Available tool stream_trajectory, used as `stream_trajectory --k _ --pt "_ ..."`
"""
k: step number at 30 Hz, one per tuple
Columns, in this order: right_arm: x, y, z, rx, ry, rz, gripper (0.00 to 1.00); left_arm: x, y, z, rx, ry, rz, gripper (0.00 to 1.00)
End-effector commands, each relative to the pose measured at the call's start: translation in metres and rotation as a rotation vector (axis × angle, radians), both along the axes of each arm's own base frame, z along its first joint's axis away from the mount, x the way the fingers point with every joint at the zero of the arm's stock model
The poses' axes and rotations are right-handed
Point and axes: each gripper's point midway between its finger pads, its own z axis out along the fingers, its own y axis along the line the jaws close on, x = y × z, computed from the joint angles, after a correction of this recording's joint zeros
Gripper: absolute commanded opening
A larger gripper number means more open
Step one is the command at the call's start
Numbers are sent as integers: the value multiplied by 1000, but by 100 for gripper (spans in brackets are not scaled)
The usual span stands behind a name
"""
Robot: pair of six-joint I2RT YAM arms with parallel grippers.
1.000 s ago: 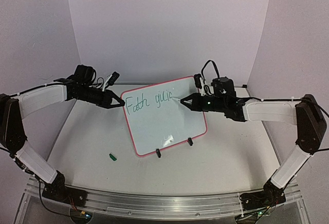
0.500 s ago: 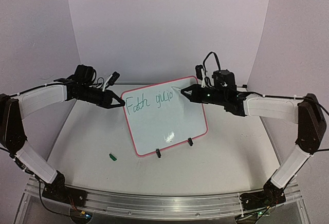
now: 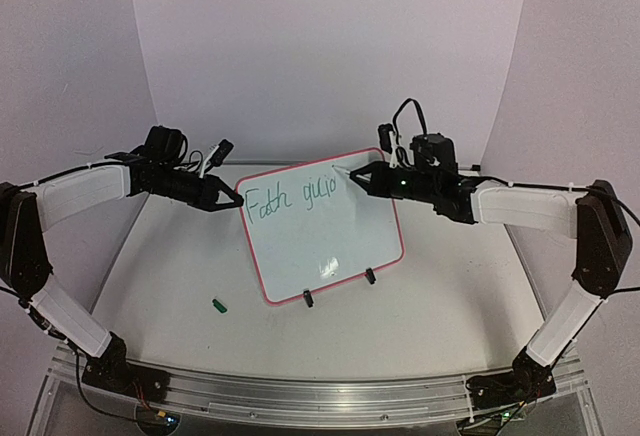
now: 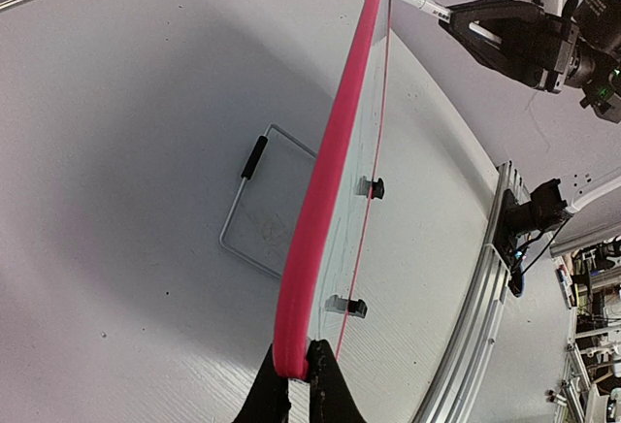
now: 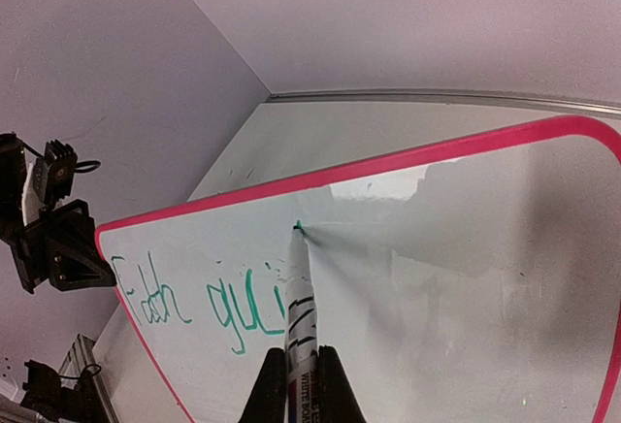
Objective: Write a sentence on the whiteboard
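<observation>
Two pincers are at the whiteboard (image 3: pixel 320 246), which stands tilted back on its black clip feet (image 3: pixel 308 299) in the middle of the worktop (image 3: pixel 440 296). The left pincer (image 3: pixel 238 202) is clenched on the pink rim (image 4: pixel 330 171) at the board's left edge. The right pincer (image 3: pixel 352 178) grips a marker (image 5: pixel 299 297), whose green tip touches the board high up, just right of the sentence (image 3: pixel 290 199). The writing reads roughly "Faith gui". A small green piece (image 3: pixel 218 305) lies on the worktop near the board's front left corner.
</observation>
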Motion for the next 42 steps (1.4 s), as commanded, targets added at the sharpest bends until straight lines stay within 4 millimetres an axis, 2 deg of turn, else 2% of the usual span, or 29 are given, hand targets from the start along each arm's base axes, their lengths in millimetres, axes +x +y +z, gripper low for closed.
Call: stream_trajectory --k 1,7,14,20,29,42 --pt "-5 -6 -14 -15 25 -5 0 -19 -6 -39 116 52 -64 0" --pt "-15 -14 -30 -24 63 -12 0 -19 -6 -39 117 54 -65 0" --pt "-22 -21 -37 -33 77 -30 0 -20 -7 -40 117 56 -67 0" --pt "-21 -27 -27 -28 55 -57 0 -20 -7 -40 117 55 -69 0" --pt "-22 -25 5 19 -6 -45 0 -20 -7 -40 119 53 -68 0" --pt "-14 -22 -9 -3 8 -54 0 -20 -8 -42 122 57 -69 0"
